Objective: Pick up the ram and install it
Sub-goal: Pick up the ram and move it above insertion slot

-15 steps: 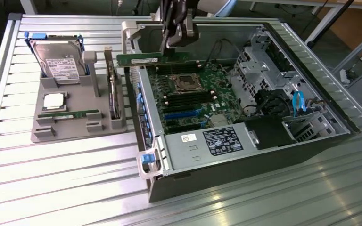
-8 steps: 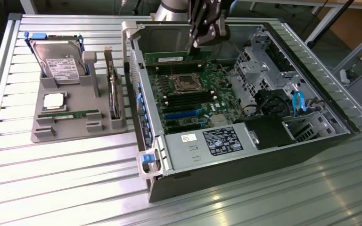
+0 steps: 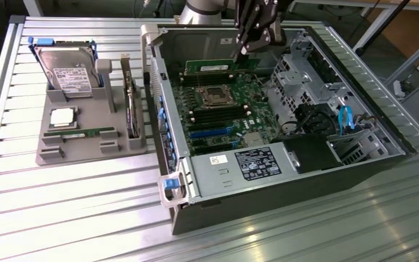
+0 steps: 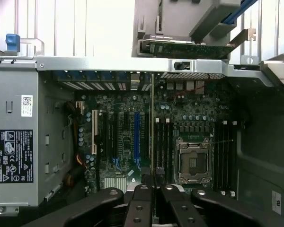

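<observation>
One ram (image 4: 153, 118) edge-on, end effector (image 4: 154, 183) cropped

Exterior view high, oblique over desk (image 3: 71, 218) and open case (image 3: 282, 191), wrist view behind my jaws, close, facing motherboard (image 4: 128, 137), seen in both.

The slim green ram (image 3: 211, 66) hangs gripped, edge-down, over the motherboard (image 3: 224, 117).

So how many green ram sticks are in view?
2. One slim green ram stick lies in the grey plastic tray; the other is clamped in the tool over the green motherboard. More may be hidden.
</observation>
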Robot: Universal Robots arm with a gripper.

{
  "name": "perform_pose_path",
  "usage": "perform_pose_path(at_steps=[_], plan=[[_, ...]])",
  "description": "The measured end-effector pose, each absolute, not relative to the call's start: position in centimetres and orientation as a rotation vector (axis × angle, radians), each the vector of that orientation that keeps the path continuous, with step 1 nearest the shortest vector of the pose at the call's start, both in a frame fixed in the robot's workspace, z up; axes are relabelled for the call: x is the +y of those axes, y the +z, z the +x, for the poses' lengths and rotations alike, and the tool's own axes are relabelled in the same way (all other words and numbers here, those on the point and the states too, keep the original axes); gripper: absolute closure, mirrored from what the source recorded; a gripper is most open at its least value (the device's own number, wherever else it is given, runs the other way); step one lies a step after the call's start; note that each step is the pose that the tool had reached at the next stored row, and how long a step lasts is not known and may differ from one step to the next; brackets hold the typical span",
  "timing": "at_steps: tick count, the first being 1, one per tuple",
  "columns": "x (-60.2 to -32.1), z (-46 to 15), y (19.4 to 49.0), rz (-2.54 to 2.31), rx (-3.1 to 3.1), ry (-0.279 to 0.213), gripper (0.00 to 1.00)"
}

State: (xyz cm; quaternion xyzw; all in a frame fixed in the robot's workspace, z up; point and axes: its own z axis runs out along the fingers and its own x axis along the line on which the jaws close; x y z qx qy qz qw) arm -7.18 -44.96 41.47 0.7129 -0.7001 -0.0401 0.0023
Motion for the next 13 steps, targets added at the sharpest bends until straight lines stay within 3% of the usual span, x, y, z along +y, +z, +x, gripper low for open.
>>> perform_pose_path(at_steps=[13], plan=[[-45.0,-5.6,40.2,2.236,-2.196,-0.126,0.89]])
